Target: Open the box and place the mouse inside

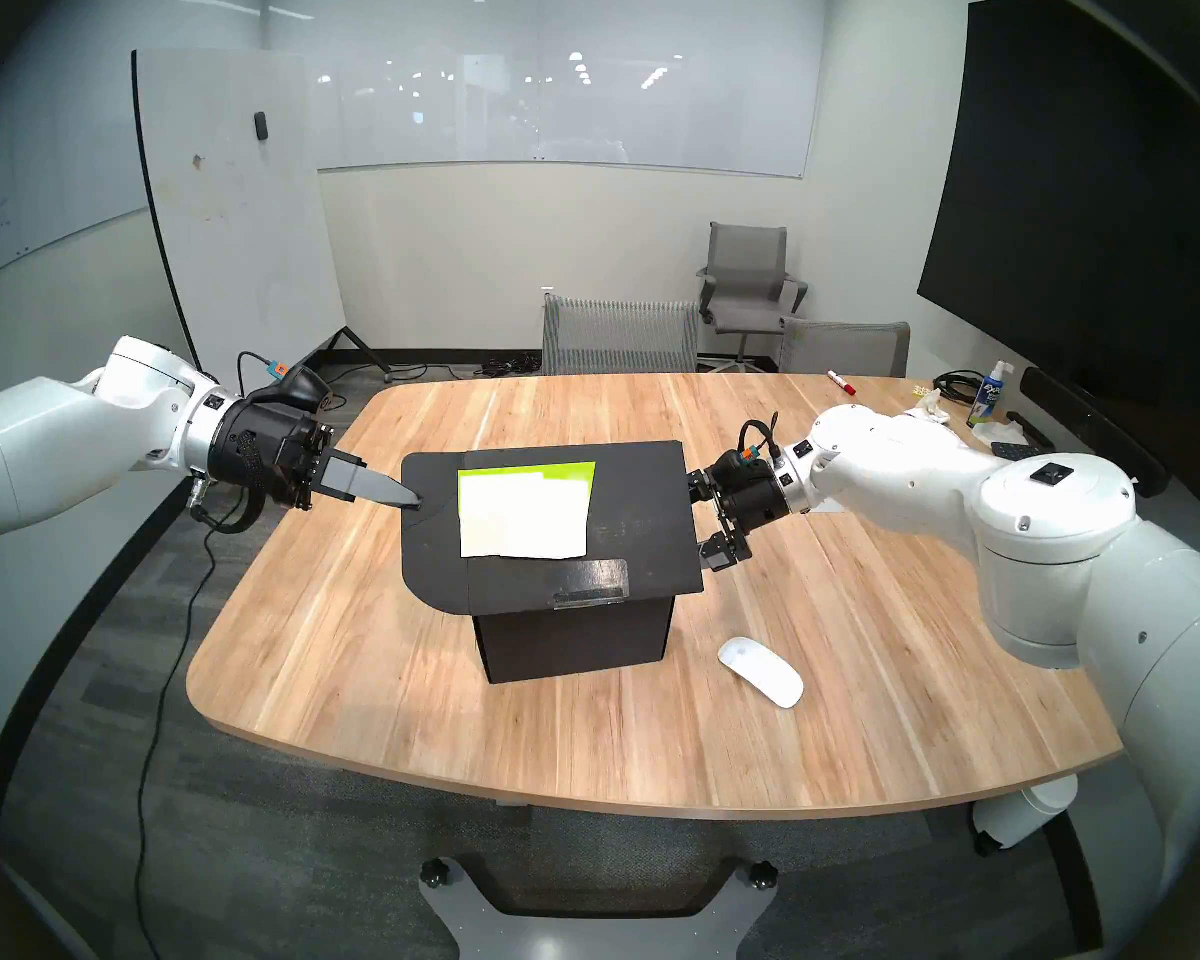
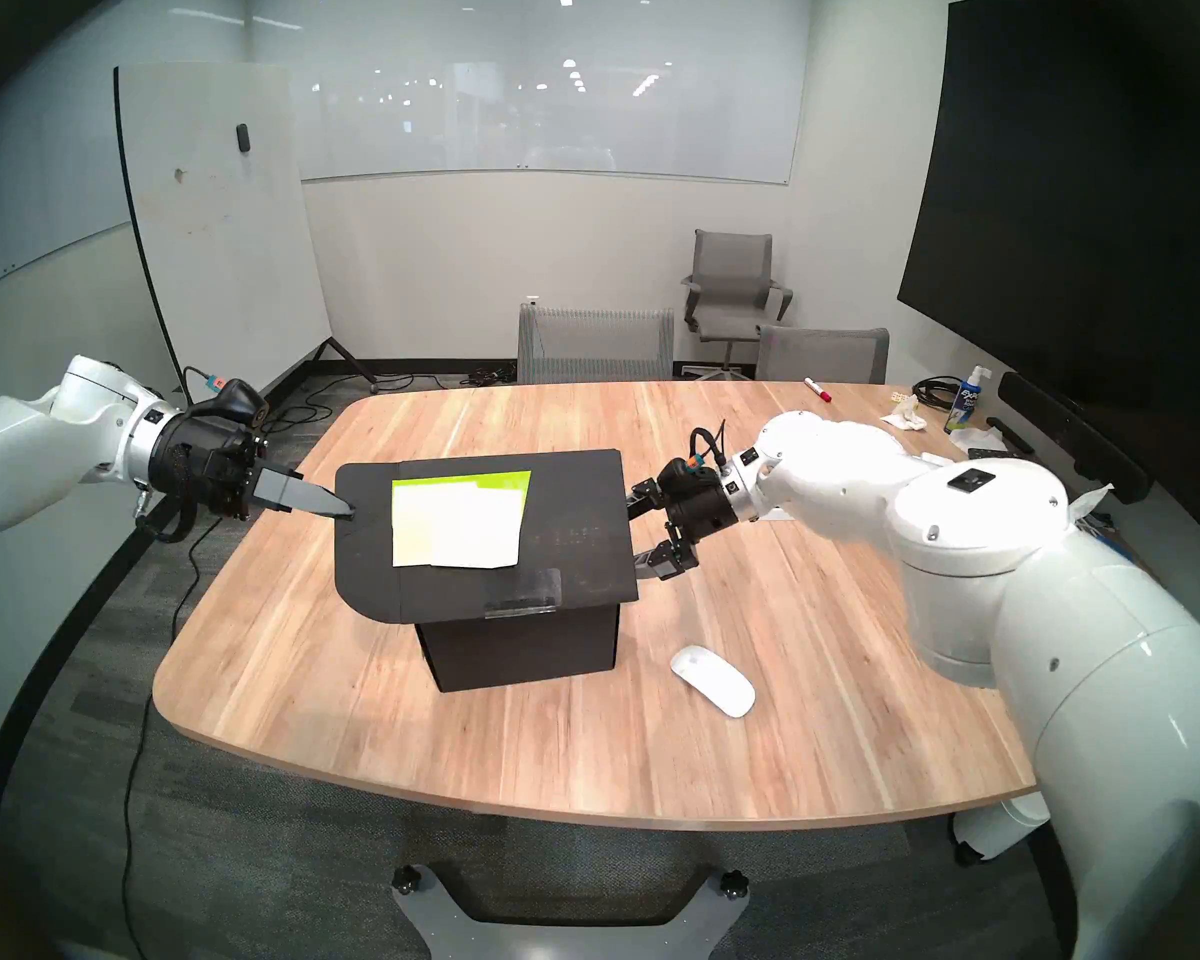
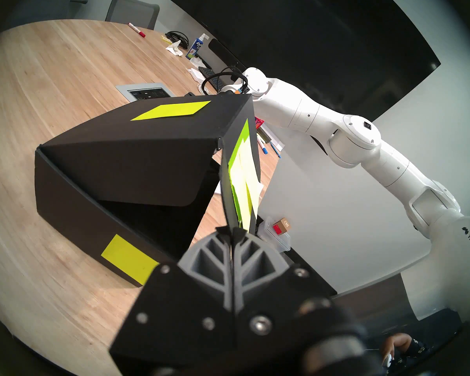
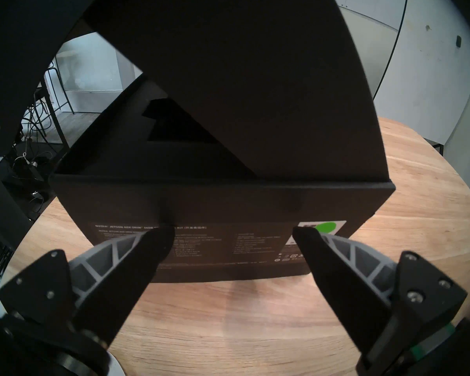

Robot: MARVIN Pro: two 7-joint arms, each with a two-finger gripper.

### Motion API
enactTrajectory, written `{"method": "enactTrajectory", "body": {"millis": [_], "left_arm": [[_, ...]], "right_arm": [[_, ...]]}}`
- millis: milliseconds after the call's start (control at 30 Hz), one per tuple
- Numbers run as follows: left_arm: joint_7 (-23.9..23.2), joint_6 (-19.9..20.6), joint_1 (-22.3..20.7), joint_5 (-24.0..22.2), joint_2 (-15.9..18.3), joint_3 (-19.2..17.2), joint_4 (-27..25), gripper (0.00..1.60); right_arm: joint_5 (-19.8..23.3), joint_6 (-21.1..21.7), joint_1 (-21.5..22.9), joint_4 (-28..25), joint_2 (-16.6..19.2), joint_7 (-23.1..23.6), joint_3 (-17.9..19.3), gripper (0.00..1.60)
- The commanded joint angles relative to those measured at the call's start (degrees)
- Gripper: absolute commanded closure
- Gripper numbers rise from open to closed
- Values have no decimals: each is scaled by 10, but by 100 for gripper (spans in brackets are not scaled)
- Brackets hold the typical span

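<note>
item: black cardboard box [image 1: 573, 636], standing near the middle of the wooden table [image 1: 348, 647]. its flap lid [image 1: 639, 522] is raised off the body and spreads out over the top, hinged along the far side, with its rounded free end reaching left. yellow-green and pale sticky notes [image 1: 524, 512] sit on the lid's upper face; a strip of clear tape lies near its near edge. in the left wrist view further yellow-green patches show on the box's sides, and the lid's edge stands nearly edge-on. in the right wrist view a black recessed insert [image 4: 174, 134] is visible under the lifted lid, and small printed text and a label with a green spot mark the side wall.

item: left gripper [image 1: 414, 503], coming in from the left, jaws pressed tight together on the free left end of the lid, holding it up.

item: right gripper [image 4: 234, 239], on the right side of the box, pointing at its printed side wall. jaws spread wide, holding nothing; the fingertips are just beside the wall, and contact cannot be told.

item: white mouse [image 1: 760, 671], lying flat on the table, near and to the right of the box, apart from both grippers.

item: far right corner of the table, well apart from the box: red marker [image 1: 841, 382], spray bottle [image 1: 986, 394], crumpled tissue [image 1: 930, 406], coiled black cable.

item: surroundings: grey chairs [image 1: 618, 335] at the far side, whiteboard [image 1: 237, 203] at the far left, dark screen [image 1: 1082, 196] on the right wall.
</note>
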Motion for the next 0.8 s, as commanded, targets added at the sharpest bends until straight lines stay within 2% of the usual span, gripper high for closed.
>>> {"method": "enactTrajectory", "body": {"millis": [0, 767], "left_arm": [[-54, 0, -11, -5, 0, -9, 0, 160], [-56, 0, -13, -5, 1, -6, -1, 160]], "right_arm": [[3, 2, 16, 2, -1, 58, 3, 0], [2, 1, 16, 2, -1, 58, 4, 0]]}}
